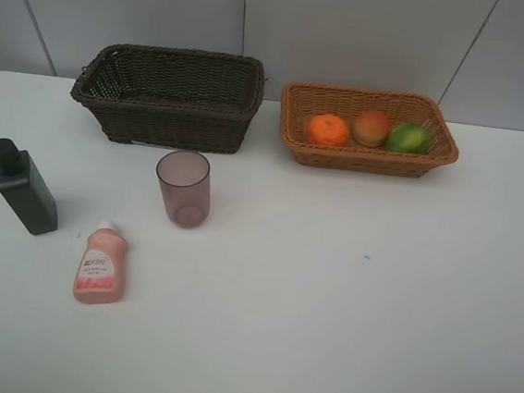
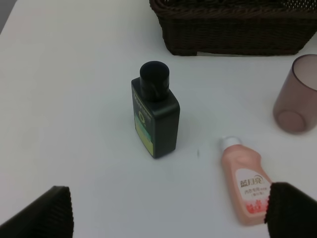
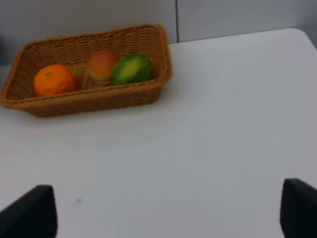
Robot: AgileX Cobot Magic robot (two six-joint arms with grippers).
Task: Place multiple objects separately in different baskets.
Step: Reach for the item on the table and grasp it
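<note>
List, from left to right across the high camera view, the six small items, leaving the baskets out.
dark bottle → pink bottle → tumbler → orange → peach → mango

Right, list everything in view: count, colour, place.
dark basket: one, dark brown, back left of the table
tan basket: one, orange-tan, back right, beside the dark one
orange: one, orange, left end of the tan basket
peach: one, red-yellow, middle of the tan basket
mango: one, green-yellow, right end of the tan basket
tumbler: one, translucent mauve, upright in front of the dark basket
dark bottle: one, near-black, standing at the table's left
pink bottle: one, pink with a white cap, lying flat, front left
table: one, white
left claw: one, black, open, near the bottles
right claw: one, black, open, facing the tan basket
</note>
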